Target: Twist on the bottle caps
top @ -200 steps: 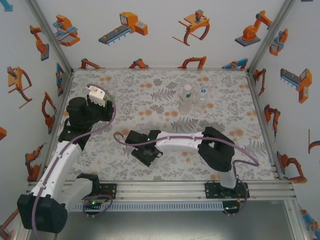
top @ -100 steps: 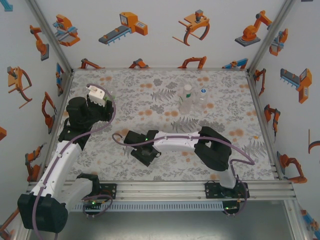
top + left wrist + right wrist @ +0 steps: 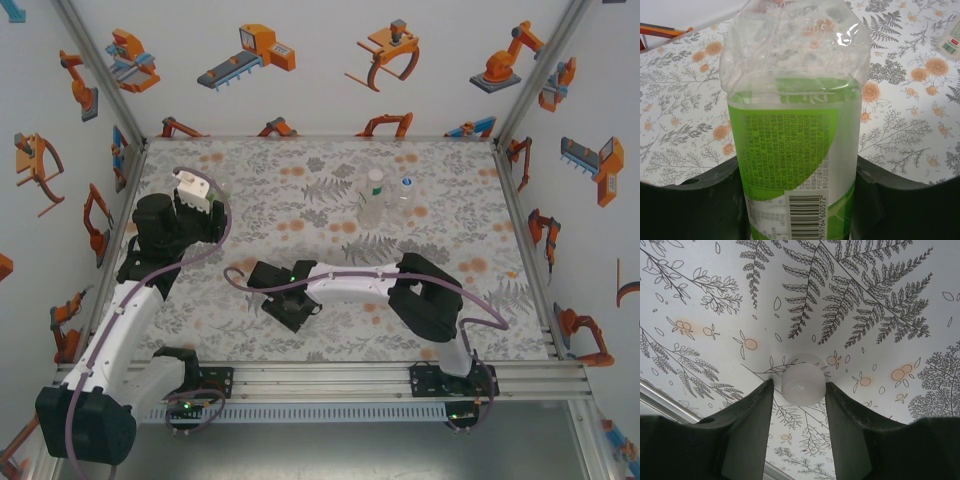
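Note:
My left gripper (image 3: pixel 797 215) is shut on a clear bottle (image 3: pixel 795 125) with a white-and-green label and a barcode; a dark finger presses each side of it. From above, the left gripper (image 3: pixel 200 205) hangs over the left of the table. A white bottle cap (image 3: pixel 803 385) lies flat on the table between the tips of my right gripper (image 3: pixel 799 385). The right finger (image 3: pixel 850 430) touches it and a thin gap shows at the left finger (image 3: pixel 747 435). In the top view the right gripper (image 3: pixel 290 305) points down at the mat near the front.
Two more bottles stand upright together at the back middle: a green-tinted one (image 3: pixel 373 198) and a clear one (image 3: pixel 403 195). The floral mat (image 3: pixel 300 180) covers the table. Printed walls close in the left, back and right sides.
The right gripper's jaws have narrowed round the cap and the right arm has crept slightly left. The left arm and its bottle have stayed still.

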Available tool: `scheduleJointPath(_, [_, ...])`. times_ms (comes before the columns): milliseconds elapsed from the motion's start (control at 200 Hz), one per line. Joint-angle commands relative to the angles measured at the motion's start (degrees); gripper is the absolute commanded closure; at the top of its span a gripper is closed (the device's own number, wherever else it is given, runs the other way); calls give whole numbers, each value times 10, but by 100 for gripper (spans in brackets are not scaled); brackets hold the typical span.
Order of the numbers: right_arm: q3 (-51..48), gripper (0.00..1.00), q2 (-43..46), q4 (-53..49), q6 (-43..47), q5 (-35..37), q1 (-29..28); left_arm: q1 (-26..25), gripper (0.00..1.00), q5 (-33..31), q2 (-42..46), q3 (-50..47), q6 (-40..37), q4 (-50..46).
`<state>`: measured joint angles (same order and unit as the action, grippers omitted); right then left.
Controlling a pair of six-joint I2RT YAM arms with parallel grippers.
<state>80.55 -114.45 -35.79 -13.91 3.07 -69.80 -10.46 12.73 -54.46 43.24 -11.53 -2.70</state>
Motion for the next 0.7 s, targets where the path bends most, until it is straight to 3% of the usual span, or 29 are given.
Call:
scheduleJointPath(0, [20,55,-14,-17,6,4,1,3,97,12,5,5,-6,-1])
scheduleJointPath(696, [25,61,-13,-17,11,5,1,8,97,21,-1,7,-2,1])
